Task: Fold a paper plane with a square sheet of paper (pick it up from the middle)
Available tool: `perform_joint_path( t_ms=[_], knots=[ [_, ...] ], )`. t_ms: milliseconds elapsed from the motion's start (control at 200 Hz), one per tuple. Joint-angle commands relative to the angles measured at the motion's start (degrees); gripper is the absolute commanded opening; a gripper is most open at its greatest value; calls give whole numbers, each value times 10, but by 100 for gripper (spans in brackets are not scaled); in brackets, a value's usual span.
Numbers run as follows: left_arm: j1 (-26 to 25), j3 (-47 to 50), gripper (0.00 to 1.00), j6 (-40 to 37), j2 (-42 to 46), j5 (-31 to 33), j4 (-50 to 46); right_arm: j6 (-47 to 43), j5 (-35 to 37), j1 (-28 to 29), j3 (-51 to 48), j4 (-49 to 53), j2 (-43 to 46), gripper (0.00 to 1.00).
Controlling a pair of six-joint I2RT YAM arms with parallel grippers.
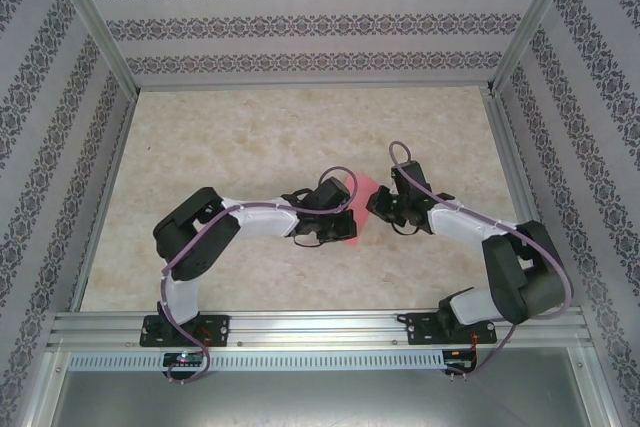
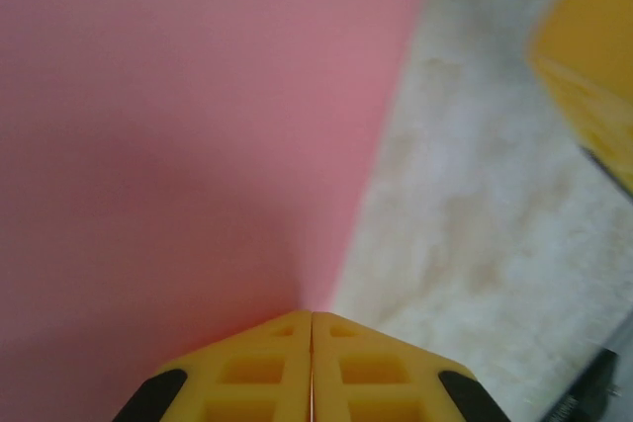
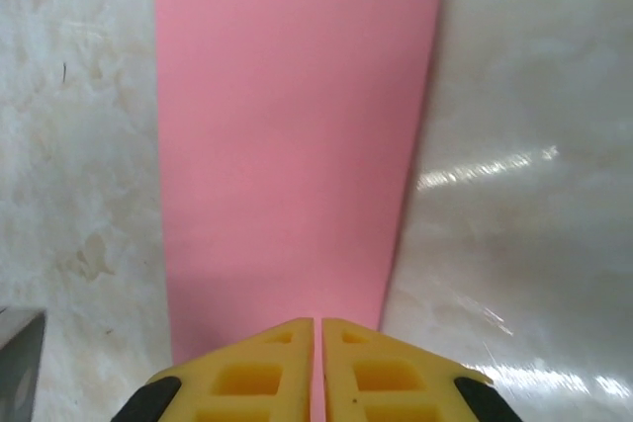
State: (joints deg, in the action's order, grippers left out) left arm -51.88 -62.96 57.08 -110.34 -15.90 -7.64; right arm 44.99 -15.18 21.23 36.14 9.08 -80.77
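Note:
The square sheet of paper (image 1: 366,190) is a plain pink-red sheet between both arms above the middle of the table. My left gripper (image 1: 347,212) is shut on one edge of it; in the left wrist view the sheet (image 2: 198,126) fans out from the closed fingertips of the left gripper (image 2: 312,315). My right gripper (image 1: 374,200) is slightly open at the opposite edge. In the right wrist view the sheet (image 3: 292,145) stretches away from the right gripper (image 3: 317,323), with pink showing in the thin slit between its pads. A yellow finger of the right gripper (image 2: 588,56) shows blurred in the left wrist view.
The beige marbled table (image 1: 260,137) is bounded by patterned walls and metal corner posts (image 1: 95,22). An aluminium rail (image 1: 320,327) carrying both arm bases runs along the near edge.

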Motion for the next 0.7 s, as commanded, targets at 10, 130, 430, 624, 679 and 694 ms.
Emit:
perform_joint_path(
  t_ms=[10,130,430,624,679,694],
  knots=[
    [9,-7,9,-17,-6,45,-66,-15,4,-3,1,12,22,12],
    [25,3,9,-34,-7,43,-87,-18,11,-3,8,22,22,13],
    [65,34,9,-142,41,23,-163,-26,-31,16,22,-12,6,14],
    [71,41,9,-140,84,-33,-103,-19,-74,55,41,-64,-48,11],
    [69,50,9,-116,88,-58,-50,-7,-83,60,39,-87,-64,9],
    [69,52,9,-107,89,-62,-37,-4,-84,62,39,-91,-67,9]
  ],
)
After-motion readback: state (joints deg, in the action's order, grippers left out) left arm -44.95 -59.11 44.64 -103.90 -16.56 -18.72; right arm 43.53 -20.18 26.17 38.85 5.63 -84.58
